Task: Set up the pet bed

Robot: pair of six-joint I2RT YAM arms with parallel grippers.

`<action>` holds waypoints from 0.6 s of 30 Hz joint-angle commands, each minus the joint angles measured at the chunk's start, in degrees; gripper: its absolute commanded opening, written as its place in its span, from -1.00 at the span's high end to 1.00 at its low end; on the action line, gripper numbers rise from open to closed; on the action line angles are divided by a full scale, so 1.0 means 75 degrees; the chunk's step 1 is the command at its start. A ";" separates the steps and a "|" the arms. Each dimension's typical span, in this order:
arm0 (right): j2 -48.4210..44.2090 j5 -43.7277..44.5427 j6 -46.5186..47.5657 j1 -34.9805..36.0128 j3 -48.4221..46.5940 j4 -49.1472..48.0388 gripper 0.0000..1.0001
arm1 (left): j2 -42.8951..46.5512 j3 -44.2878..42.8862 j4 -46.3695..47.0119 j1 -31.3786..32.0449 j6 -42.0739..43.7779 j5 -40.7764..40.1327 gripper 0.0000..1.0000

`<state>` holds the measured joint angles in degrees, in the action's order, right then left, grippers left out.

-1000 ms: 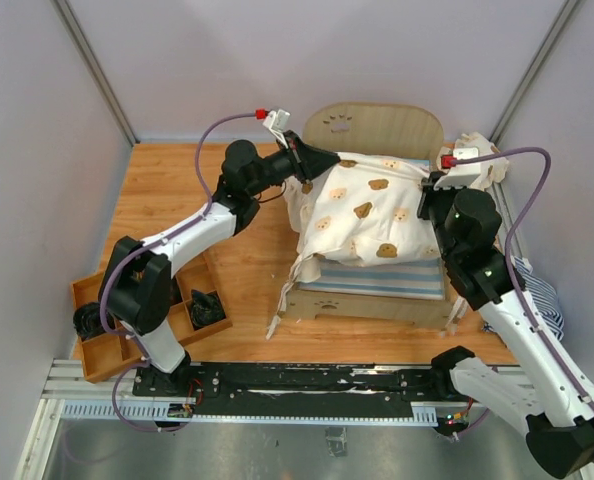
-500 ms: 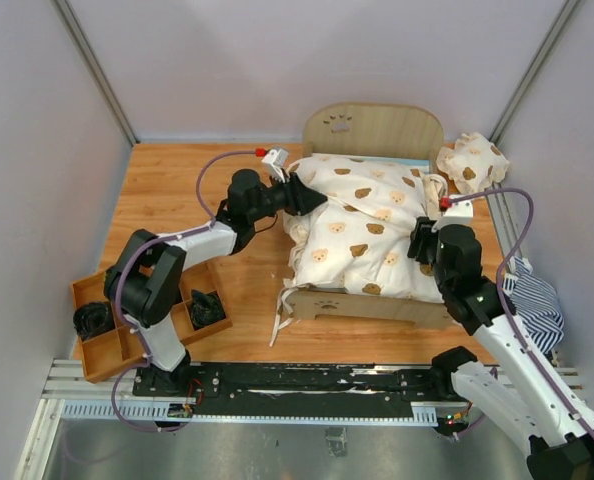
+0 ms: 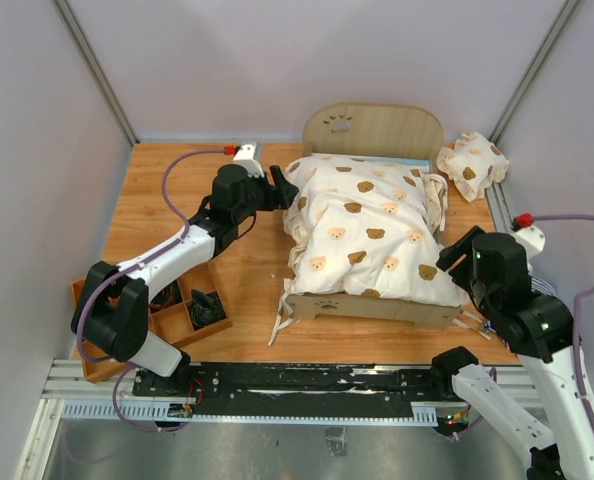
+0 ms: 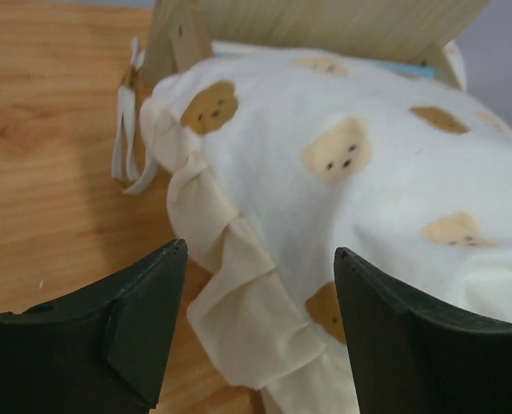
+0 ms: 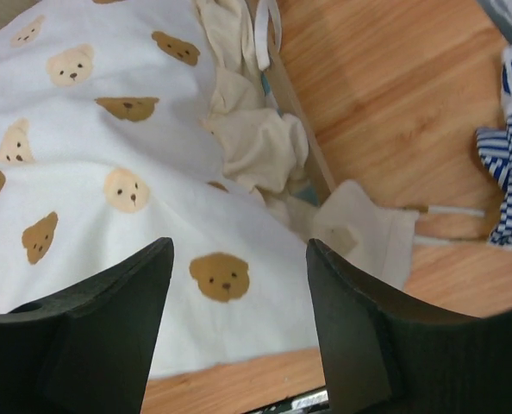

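Now that both claws have let go, the small light plywood pet bed [image 3: 377, 130], with its arched paw-print headboard, stands just right of the table's centre, toward one o'clock. The cream bear-print ruffled cover [image 3: 367, 225] lies spread from headboard to low footboard. A second ago it was bunched and held up, with the striped mattress showing beneath. The left gripper [image 3: 277, 185] has drawn back to the bed's ten o'clock side, jaws wide and empty, the ruffle just ahead of it in the wrist view [image 4: 258, 259]. The right gripper [image 3: 459, 262] has backed off to the four o'clock corner, jaws likewise wide with nothing between them [image 5: 239, 250]. By my judgement the cover is laid, and the small bear-print pillow [image 3: 472, 165], lying off the bed at two o'clock, is likely what remains. The mattress is almost wholly hidden, so its seating cannot be checked. The cover's four o'clock corner spills past the frame onto the wooden table [image 3: 177, 190]. A blue-and-white striped cloth [image 3: 539, 285] at three o'clock is partly hidden by the right arm.
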<state>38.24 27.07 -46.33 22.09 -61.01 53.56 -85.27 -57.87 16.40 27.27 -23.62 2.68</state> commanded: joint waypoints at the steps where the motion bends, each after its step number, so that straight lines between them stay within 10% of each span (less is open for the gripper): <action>1: -0.0558 -0.0660 -0.2682 -0.0088 -0.0191 0.2105 -0.25 | 0.0034 0.0560 -0.0785 -0.0025 -0.0220 -0.0390 -0.44; 18: -0.1376 -0.2273 -0.4712 -0.0092 0.2678 0.0627 -0.09 | -0.1917 0.1163 0.1581 -0.0050 -0.1885 0.1979 -0.37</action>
<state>25.65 11.22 -79.88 22.09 -43.00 63.86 -95.96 -50.24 23.46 26.81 -34.37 12.19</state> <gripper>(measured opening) 0.546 0.690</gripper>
